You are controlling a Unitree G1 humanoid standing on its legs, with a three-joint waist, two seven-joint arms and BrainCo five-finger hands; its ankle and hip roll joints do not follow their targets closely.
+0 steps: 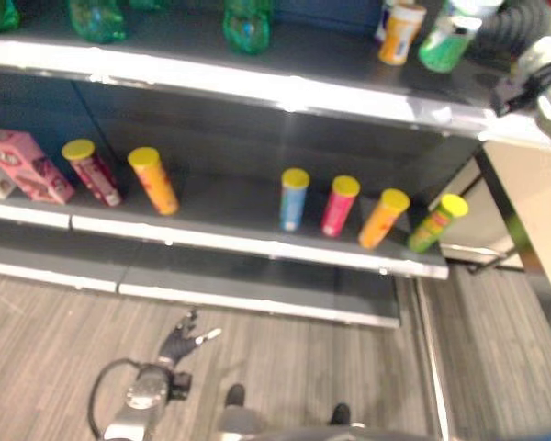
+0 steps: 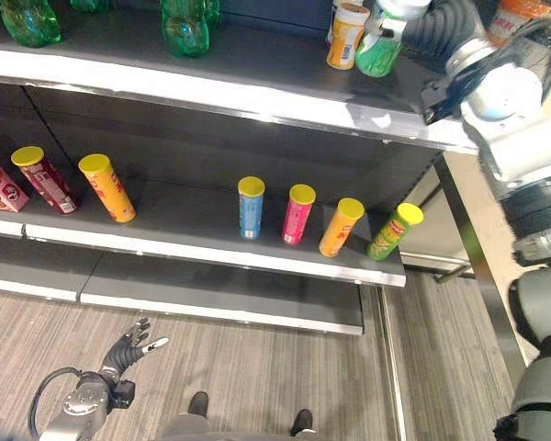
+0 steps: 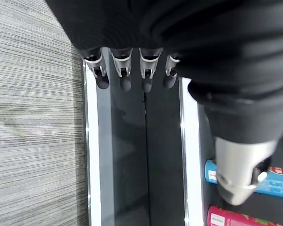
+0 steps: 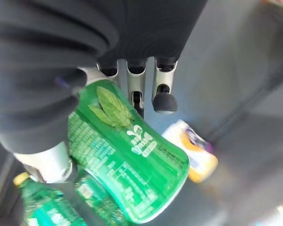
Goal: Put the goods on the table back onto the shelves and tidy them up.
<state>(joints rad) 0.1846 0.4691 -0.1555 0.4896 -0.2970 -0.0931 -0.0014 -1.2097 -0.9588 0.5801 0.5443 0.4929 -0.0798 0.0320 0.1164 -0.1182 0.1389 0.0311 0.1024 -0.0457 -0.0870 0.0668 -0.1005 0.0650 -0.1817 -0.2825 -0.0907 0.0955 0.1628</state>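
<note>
My right hand (image 2: 433, 26) is raised to the right end of the top shelf (image 2: 257, 87) and is shut on a green cup-shaped container (image 4: 132, 165) with a leaf print. Thumb and fingers (image 4: 164, 101) clasp it, and it leans over the shelf board (image 2: 378, 55). Just left of it stands an orange-and-white container (image 2: 346, 37). My left hand (image 1: 179, 342) hangs low over the floor in front of the shelves, fingers (image 3: 125, 70) straight and holding nothing.
Green bottles (image 2: 185, 28) stand further left on the top shelf. The middle shelf carries several yellow-lidded tubes: blue (image 2: 250, 207), pink (image 2: 297, 213), orange (image 2: 339, 227), a tilted green one (image 2: 394, 231), and a pink box (image 1: 23, 165). A beige table edge (image 1: 533, 193) lies at the right.
</note>
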